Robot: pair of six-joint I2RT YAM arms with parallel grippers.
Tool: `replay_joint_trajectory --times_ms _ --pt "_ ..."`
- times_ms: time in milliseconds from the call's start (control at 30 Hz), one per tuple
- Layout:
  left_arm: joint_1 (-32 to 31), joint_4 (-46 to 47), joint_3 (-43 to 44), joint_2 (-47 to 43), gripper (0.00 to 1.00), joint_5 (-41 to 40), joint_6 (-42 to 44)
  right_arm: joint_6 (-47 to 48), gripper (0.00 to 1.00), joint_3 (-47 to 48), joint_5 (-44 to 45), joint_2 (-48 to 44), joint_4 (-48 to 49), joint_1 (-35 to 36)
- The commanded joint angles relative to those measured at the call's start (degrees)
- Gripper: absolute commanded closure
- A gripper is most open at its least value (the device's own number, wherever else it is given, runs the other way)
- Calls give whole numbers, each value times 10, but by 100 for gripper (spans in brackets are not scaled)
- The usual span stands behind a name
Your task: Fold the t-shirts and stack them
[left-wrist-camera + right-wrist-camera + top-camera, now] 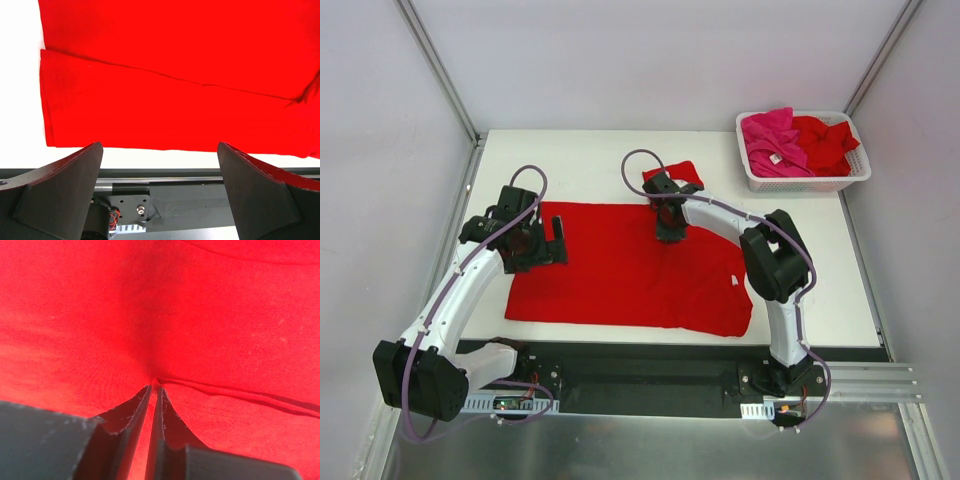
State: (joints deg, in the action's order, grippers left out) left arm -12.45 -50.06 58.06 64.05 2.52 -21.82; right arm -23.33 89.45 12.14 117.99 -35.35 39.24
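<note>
A bright red t-shirt (pixel 630 270) lies spread flat across the table's middle, with a small white label (pixel 734 281) near its right edge. My right gripper (pixel 670 232) points down onto its far edge. In the right wrist view its jaws (pixel 155 386) are pinched nearly together on a bunched fold of the red cloth (pixel 210 315). My left gripper (pixel 555 242) hovers at the shirt's left edge, wide open and holding nothing. In the left wrist view the left gripper (pixel 160 145) has the folded shirt (pixel 175 95) beyond its fingers.
A white slotted basket (pixel 804 182) at the back right holds a magenta-pink t-shirt (pixel 770 140) and a red one (pixel 825 140). A small patch of red cloth (pixel 682 171) lies just behind the right gripper. A black rail (pixel 200 175) runs along the table's near edge.
</note>
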Motion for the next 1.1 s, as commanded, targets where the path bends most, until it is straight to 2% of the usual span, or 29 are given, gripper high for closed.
replay_joint_trajectory --times_ms 0,367,467,600,700,833,1067 --pt "-8 -10 5 -2 1 2 7 7 86 20 1 -4 -9 0" --pt "-10 -10 4 0 1 1 8 11 78 21 -6 5 -13 1" --pt "-10 -10 3 0 1 0 9 11 80 20 -5 7 -13 3" --pt "-10 -10 3 -1 1 1 9 13 87 20 -8 11 -13 3" --pt "-10 -9 3 -1 1 1 10 14 88 20 -8 12 -13 2" --pt "-10 -10 4 1 1 0 10 14 99 21 -8 13 -13 2" --pt "-9 -7 4 2 1 0 12 21 99 50 -4 9 -21 7"
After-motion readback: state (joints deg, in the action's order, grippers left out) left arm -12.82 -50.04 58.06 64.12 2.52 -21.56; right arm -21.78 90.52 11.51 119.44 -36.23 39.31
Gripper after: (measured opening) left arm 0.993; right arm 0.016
